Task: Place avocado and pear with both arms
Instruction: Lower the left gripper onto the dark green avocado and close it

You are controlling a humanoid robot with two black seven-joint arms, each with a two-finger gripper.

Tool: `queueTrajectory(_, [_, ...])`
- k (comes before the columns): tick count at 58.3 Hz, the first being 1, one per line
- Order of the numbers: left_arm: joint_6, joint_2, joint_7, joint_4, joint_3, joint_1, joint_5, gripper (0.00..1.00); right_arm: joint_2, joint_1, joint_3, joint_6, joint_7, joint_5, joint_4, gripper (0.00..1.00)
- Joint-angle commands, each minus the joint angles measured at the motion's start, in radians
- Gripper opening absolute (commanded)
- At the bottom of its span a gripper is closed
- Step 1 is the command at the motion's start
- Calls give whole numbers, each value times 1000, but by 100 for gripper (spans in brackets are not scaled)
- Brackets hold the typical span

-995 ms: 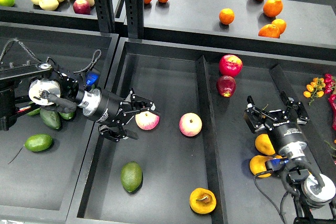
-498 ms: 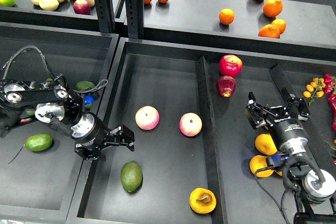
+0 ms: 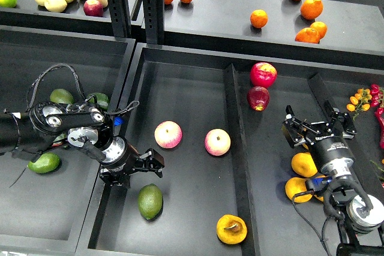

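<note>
The avocado (image 3: 150,201), plump and mid-green, lies near the front of the middle tray. The pear (image 3: 231,229), yellow-orange with a brown hollow, lies to its right at the tray's front. My left gripper (image 3: 146,170) is open and empty, just above and left of the avocado, not touching it. My right gripper (image 3: 318,126) is open and empty over the right tray, well apart from both fruits.
Two pink apples (image 3: 168,134) (image 3: 217,142) lie mid-tray. Red apples (image 3: 263,74) lie beyond a raised divider (image 3: 231,112). Cleaner yellow pears (image 3: 303,165) lie beside my right arm. Darker avocados (image 3: 45,162) are in the left tray. Oranges (image 3: 311,8) sit on the shelf.
My left gripper has drawn back from the pink apple, swung down and left, then shifted right to just above the avocado. The right arm has barely moved.
</note>
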Motion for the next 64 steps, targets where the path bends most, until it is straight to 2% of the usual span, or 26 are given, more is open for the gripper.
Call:
queueTrajectory(1, [0, -9, 0, 27, 11, 18, 1, 99, 0, -1, 0, 2, 0, 1, 2, 99])
queueTrajectory(25, [0, -92, 0, 107, 12, 42, 0, 99, 0, -2, 0, 3, -3, 1, -1, 99])
queueTrajectory(64, [0, -118, 0, 147, 3, 74, 1, 99, 0, -4, -3, 5, -6, 2, -1, 99])
